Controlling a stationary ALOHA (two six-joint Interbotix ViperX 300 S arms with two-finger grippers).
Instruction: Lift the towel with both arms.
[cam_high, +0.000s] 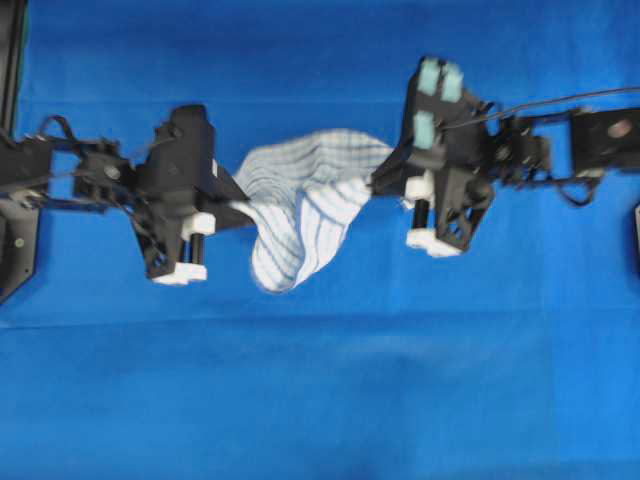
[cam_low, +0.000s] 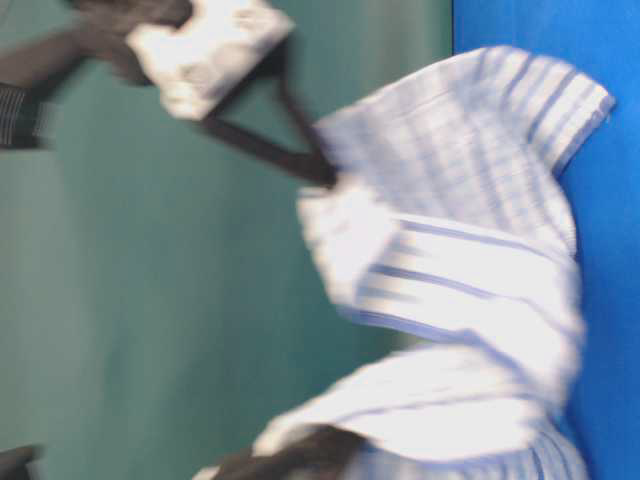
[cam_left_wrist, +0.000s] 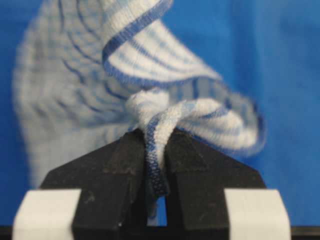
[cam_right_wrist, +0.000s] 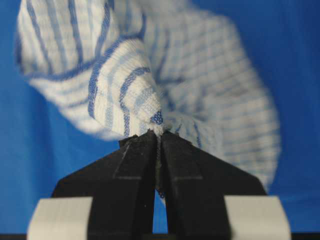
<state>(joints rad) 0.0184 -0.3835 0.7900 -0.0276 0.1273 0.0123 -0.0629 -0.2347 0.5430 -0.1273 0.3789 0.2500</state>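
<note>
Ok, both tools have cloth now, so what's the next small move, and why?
Probably raise both arms a little further, evenly. The left tool and right tool are each shut on a bunched edge of the towel, which sags between them toward the blue surface; whether its low end is clear isn't certain.

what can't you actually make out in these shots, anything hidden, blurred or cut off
- Table-level view: motion blur smears the towel; the lower gripper is cut off by the bottom edge.
- Overhead view: left gripper and right gripper fingertips are a little blurred.
- Wrist views: the towel's far part is out of focus.
</note>
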